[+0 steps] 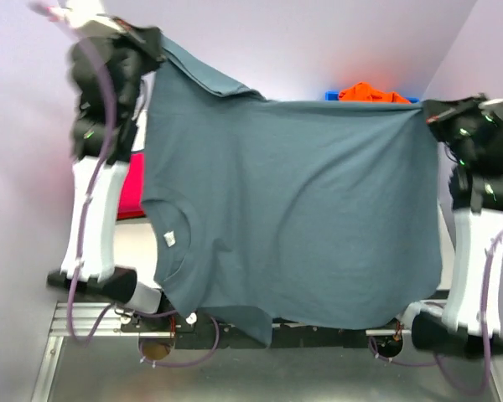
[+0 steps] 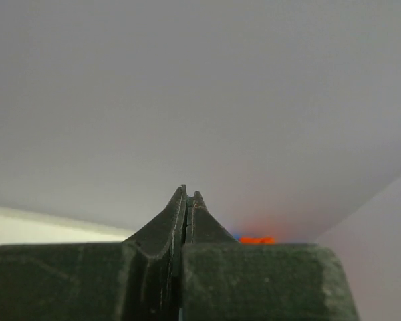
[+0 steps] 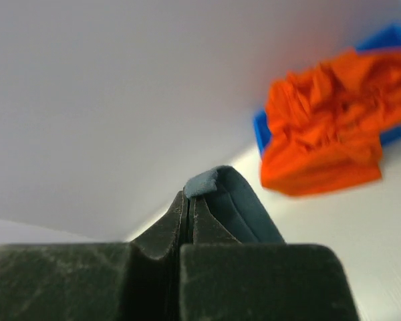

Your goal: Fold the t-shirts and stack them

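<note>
So the grey shirt [image 1: 302, 209] is hanging in the air, spread wide like a curtain between the two arms, neck label facing the camera. The magenta shirt [image 1: 131, 191] lies on the table behind it, far left. The orange shirt [image 1: 367, 92] sits bunched up in the blue bin [image 1: 331, 95] at the back. Left gripper [image 1: 151, 40] is clamped on the grey shirt's upper left corner, and the right gripper [image 1: 427, 113] is pinching its hem on the other side.
</note>
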